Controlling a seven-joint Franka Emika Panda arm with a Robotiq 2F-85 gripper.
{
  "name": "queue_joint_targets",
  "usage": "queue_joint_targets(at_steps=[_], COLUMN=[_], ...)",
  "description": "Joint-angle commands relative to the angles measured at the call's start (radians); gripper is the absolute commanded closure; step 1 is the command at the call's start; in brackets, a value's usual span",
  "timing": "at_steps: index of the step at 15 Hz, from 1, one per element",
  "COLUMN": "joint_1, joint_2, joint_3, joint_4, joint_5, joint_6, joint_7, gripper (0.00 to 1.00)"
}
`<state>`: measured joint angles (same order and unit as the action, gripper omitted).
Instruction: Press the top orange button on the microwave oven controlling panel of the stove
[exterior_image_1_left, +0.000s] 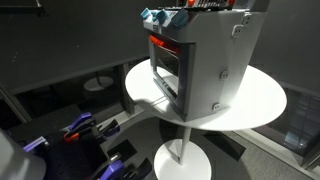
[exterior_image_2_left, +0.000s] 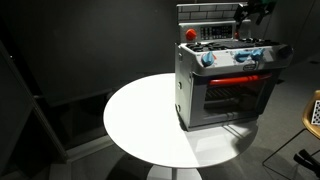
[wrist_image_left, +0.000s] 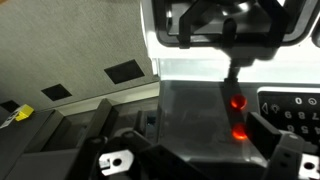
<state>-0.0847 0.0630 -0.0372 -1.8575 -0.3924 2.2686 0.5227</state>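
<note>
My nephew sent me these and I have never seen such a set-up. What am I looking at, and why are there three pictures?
This is one robot arm, steered by a person, working at a grey toy stove that stands on a round white table. Two pictures come from cameras outside the robot, set in different places. The third comes from a camera on the arm's wrist. There its tool enters from the bottom edge, below two glowing orange buttons on the stove. I see nothing held, and the tool is open.
</note>
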Motion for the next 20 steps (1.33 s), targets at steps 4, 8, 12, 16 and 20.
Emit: queue_joint_targets(at_steps=[4, 8, 12, 16, 20], joint_1=[0.016, 0.019, 0.026, 0.030, 0.037], joint_2=[0.047, 0.037, -0.015, -0.079, -0.150], joint_3=[-0.031, -0.035, -0.029, -0.019, -0.009], joint_4=[0.064, 0.064, 0.041, 0.021, -0.003], joint_5=[0.012, 0.019, 0.057, 0.111, 0.135], joint_6=[-0.006, -0.030, -0.101, -0.222, -0.355], joint_7=[0.009, 0.012, -0.011, -0.033, -0.060], gripper=[0.00, 0.00, 0.00, 0.00, 0.00])
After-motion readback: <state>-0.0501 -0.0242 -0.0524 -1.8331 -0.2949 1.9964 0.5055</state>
